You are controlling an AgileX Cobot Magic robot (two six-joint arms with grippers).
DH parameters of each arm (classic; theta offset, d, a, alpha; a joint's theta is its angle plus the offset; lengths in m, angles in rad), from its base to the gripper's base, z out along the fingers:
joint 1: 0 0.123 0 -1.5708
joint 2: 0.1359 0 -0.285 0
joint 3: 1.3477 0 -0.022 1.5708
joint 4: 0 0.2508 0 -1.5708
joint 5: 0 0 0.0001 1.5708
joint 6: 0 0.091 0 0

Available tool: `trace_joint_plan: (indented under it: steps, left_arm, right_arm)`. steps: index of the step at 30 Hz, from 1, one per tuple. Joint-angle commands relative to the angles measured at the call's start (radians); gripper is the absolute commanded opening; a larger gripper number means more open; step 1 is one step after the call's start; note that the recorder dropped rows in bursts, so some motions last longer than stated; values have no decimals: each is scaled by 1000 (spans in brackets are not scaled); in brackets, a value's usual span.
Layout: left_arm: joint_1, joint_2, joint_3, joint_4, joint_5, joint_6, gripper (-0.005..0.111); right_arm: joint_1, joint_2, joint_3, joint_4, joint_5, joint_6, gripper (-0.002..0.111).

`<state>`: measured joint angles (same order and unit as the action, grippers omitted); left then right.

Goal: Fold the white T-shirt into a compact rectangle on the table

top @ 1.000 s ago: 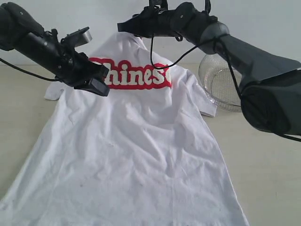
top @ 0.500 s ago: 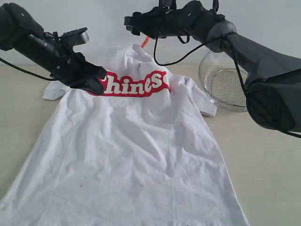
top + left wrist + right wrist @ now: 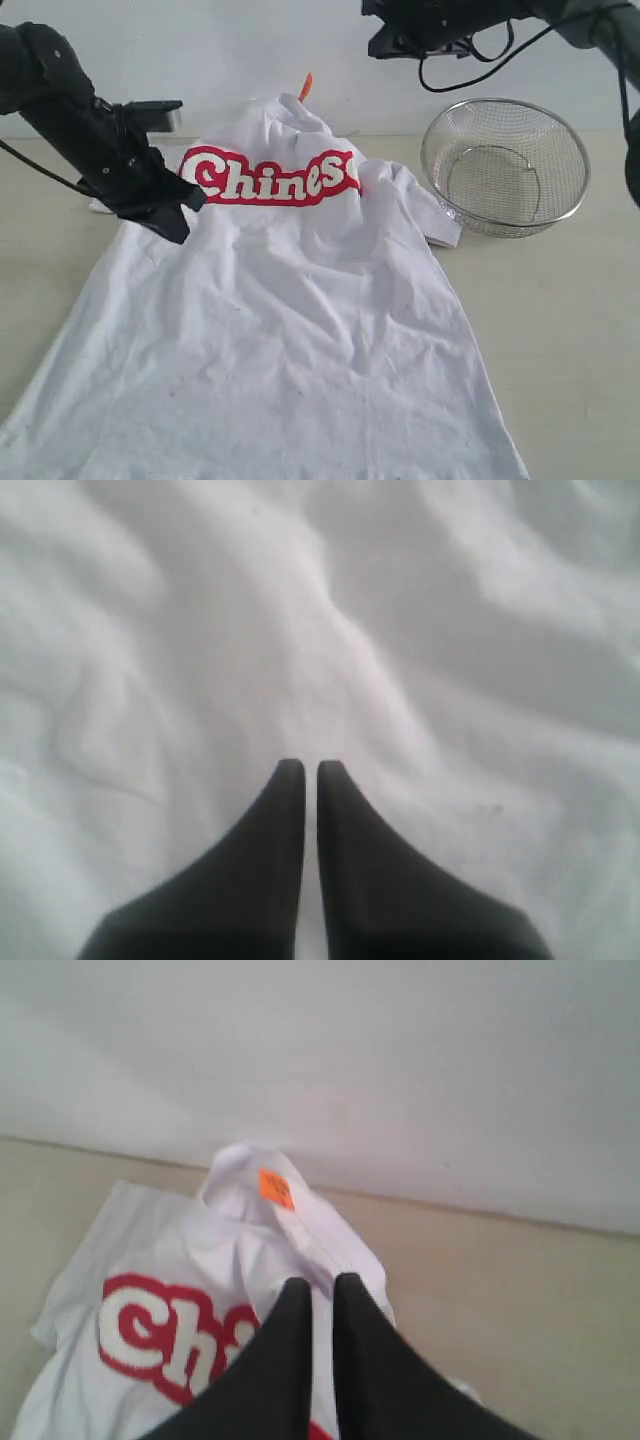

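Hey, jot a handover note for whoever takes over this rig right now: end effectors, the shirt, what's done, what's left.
Left end effector: shut, nothing seen in it, low over the shirt.
Right end effector: shut, empty, raised clear of the shirt.
White T-shirt with red "Chinese" lettering: spread print-up on the pale beige table, neck end with the orange tag bunched up. Round wire-mesh metal basket stands beside one sleeve.
Done: no fold visible.
Left: every fold into a compact rectangle.

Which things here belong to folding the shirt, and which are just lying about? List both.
Job in hand: white T-shirt; table; left pincer; right pincer.
Lying about: wire-mesh basket.
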<state>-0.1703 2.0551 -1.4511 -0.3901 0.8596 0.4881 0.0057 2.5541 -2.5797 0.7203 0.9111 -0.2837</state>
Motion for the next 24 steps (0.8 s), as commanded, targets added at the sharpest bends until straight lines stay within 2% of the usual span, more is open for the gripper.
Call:
trace_joint_plan:
  steps: [1,4,9,24]
  left_arm:
    - [-48,23,49,141,15,-86,5]
    - [-63,68,62,246,47,-162,5]
    - [-63,106,99,332,45,-253,5]
    - [-63,46,121,320,35,-294,5]
  right_arm:
    - [-33,-12,-4,2,158,1,0]
    - [-35,-23,-4,2,197,-5,0]
    - [-35,-53,-4,6,229,-20,0]
    - [-35,-64,-4,0,310,-59,0]
